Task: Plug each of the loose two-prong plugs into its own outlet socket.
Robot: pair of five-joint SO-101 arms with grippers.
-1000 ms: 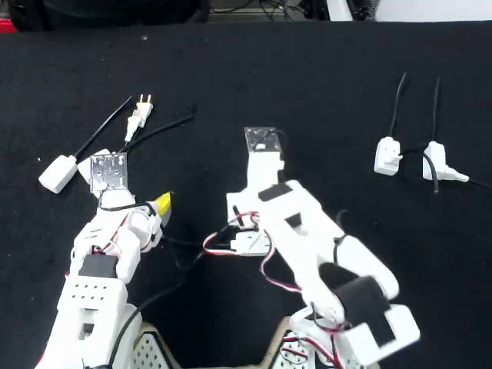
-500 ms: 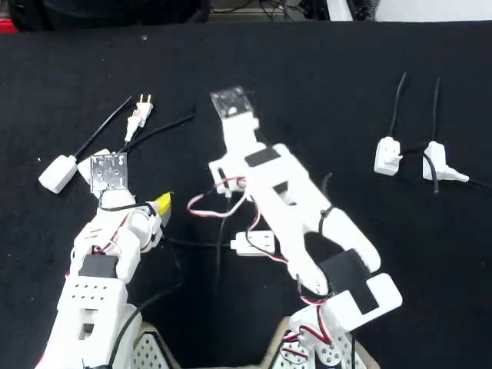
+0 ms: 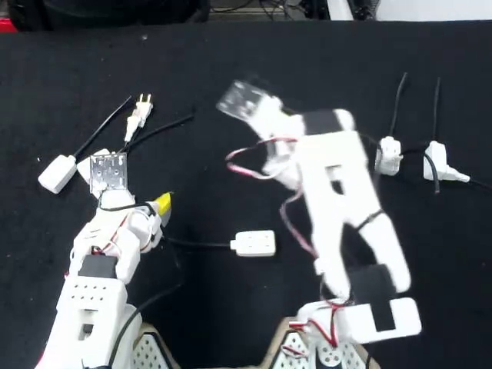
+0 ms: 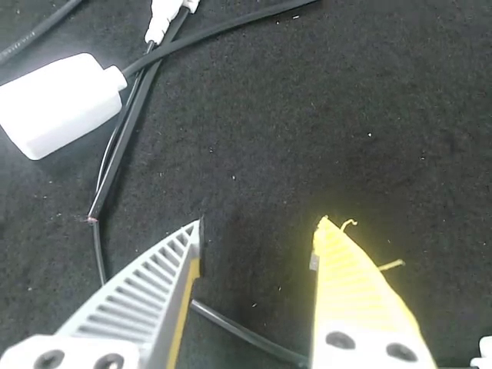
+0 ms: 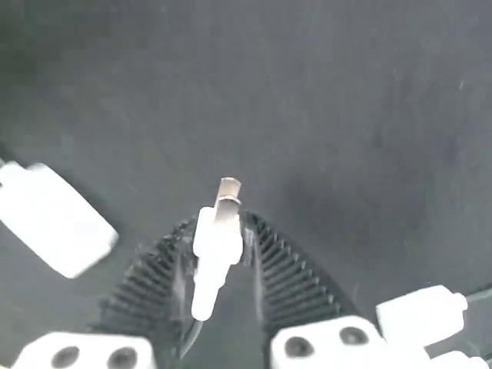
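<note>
- Since the earlier frames the right arm (image 3: 338, 192) has swung from mid-table up and toward the right, leaving a white cable block (image 3: 254, 243) lying at the centre.
- Far left, a white socket block (image 3: 57, 173) lies near a loose plug (image 3: 138, 115), which is white with two prongs and a dark cord.
- The left gripper (image 4: 260, 224) hangs spread and empty over the black table (image 3: 231, 61), beside those cords.
- The right gripper (image 5: 219, 224) is clamped on a held plug (image 5: 216, 250), slim and white, its metal prongs poking past the fingertips.
- I judge the step in hand to be carrying this plug to a socket. A white cable end (image 3: 387, 155) and its neighbour (image 3: 440, 163) lie at the right. Next, the prongs need lining up with the slots, then a straight push.
</note>
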